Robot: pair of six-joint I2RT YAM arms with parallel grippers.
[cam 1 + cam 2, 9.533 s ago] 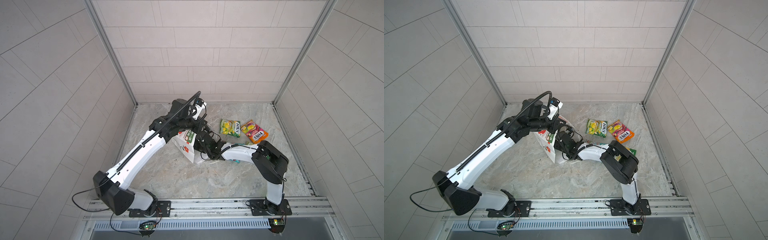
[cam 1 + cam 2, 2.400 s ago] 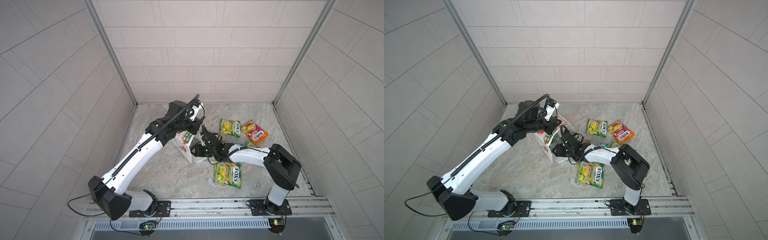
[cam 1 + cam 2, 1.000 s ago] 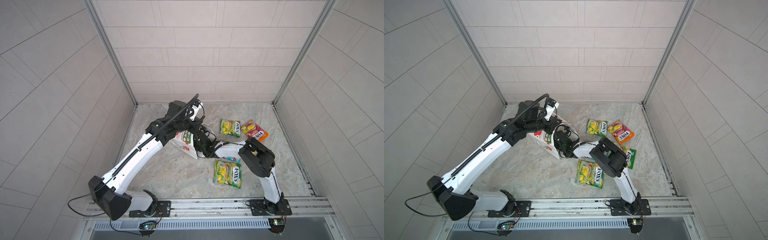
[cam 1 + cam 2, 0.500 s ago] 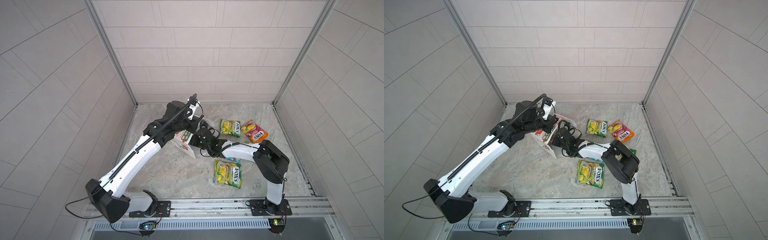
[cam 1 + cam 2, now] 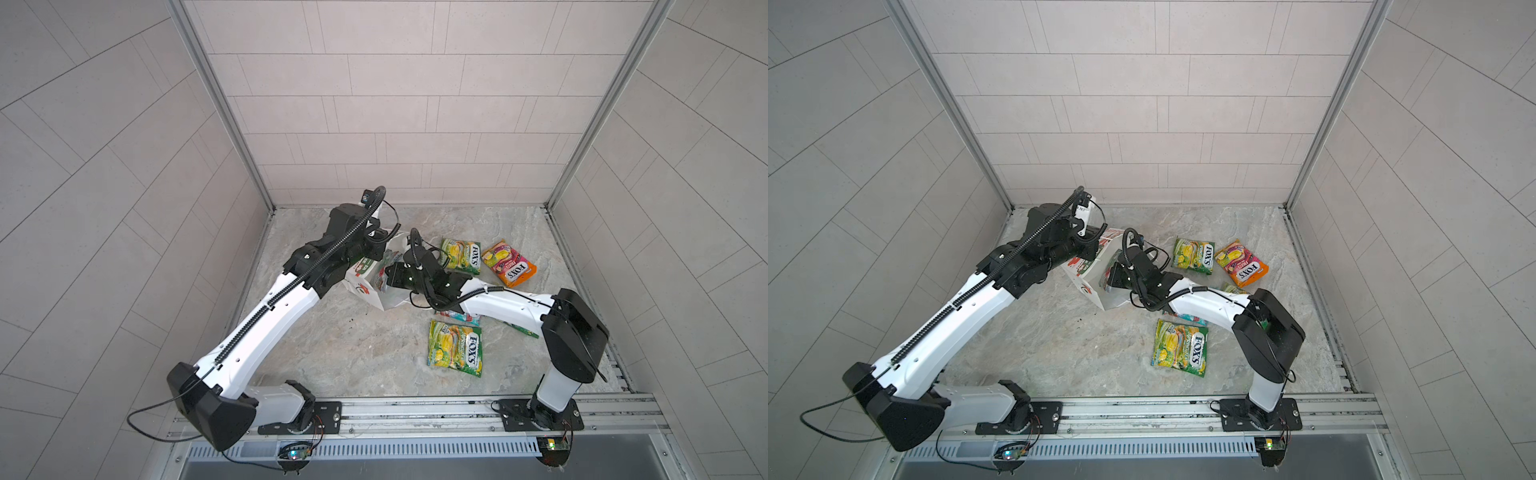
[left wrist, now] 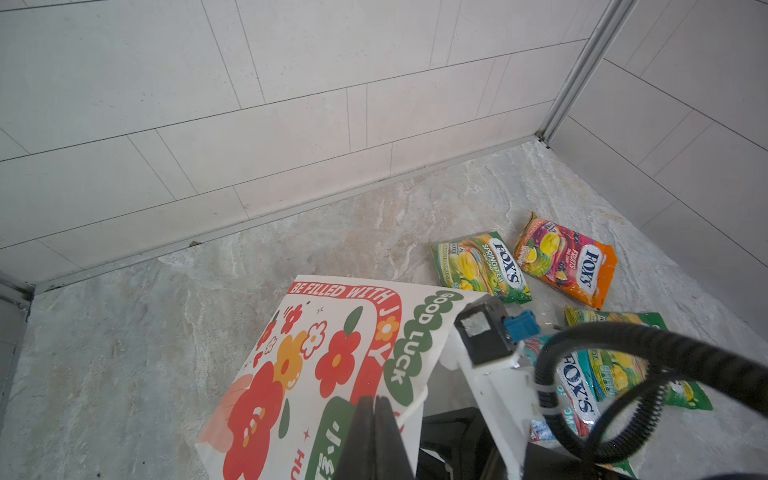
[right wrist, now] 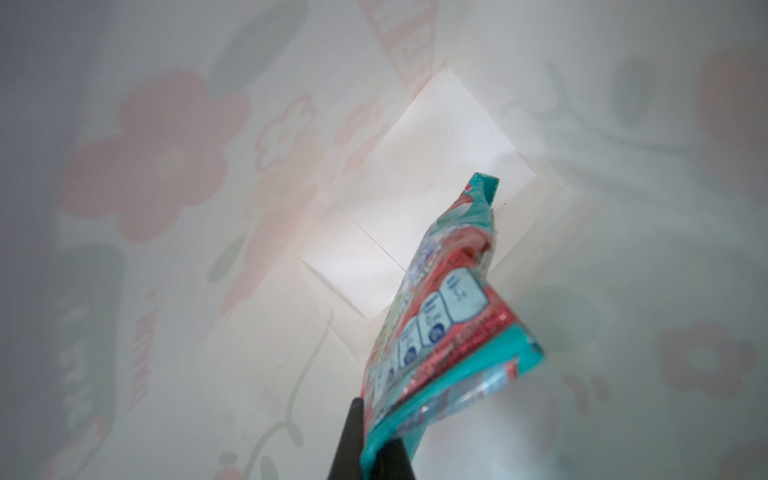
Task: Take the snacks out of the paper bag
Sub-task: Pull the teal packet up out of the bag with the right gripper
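Right wrist view: my right pincer (image 7: 374, 451) now clamps a teal-red pouch (image 7: 440, 316) deep inside the paper bag (image 7: 166, 249); two seconds ago the pouch was lying in the bag. I judge it the last snack inside. Only a top view shows the bag (image 5: 365, 289) tilted nearer the worktop's (image 5: 353, 353) left edge, a green-yellow pouch (image 5: 456, 348) already out by the front edge. Left wrist view shows my left pincer (image 6: 376, 415) pinching the bag's rim.

The bag (image 6: 332, 353) reads "BE FILLED WITH J…" on red and "GOOD LUCK" on green. Far green pouch (image 6: 482, 266): "FOX'S SPRING TEA". Orange pouch (image 6: 565, 262): "FOX'S FRUITS". Floor teal pouch (image 6: 575, 388): "FOX'S". Front green pouch (image 5: 456, 348): "FOX'S".
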